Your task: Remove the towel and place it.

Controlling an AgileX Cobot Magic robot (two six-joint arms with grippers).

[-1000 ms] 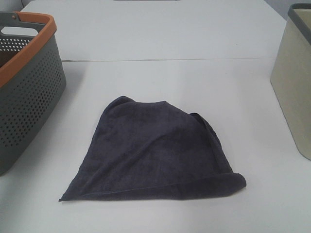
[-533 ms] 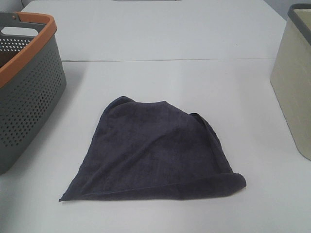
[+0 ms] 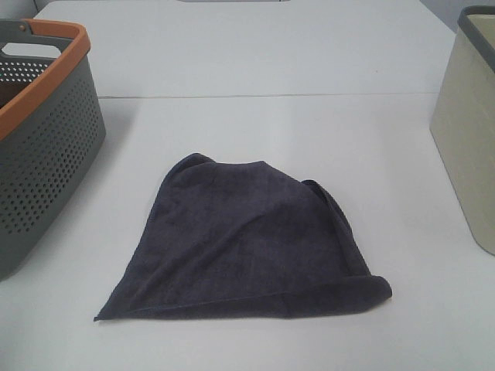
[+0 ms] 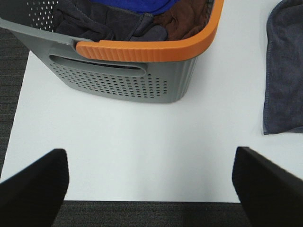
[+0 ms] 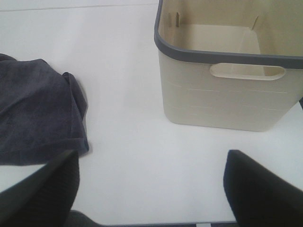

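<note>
The dark charcoal-grey towel (image 3: 244, 243) lies spread flat on the white table, between the two bins. Its edge also shows in the left wrist view (image 4: 285, 71) and in the right wrist view (image 5: 35, 111). My left gripper (image 4: 151, 189) is open and empty, near the table's front edge by the grey perforated basket (image 3: 42, 147). My right gripper (image 5: 151, 189) is open and empty, near the front edge between the towel and the cream bin (image 3: 472, 124). Neither gripper shows in the exterior view.
The grey basket with an orange rim (image 4: 151, 49) holds several cloths, dark grey, blue and brown. The cream bin with a grey rim (image 5: 227, 90) looks empty inside. Dark floor lies beyond the table's front edge (image 4: 142, 213).
</note>
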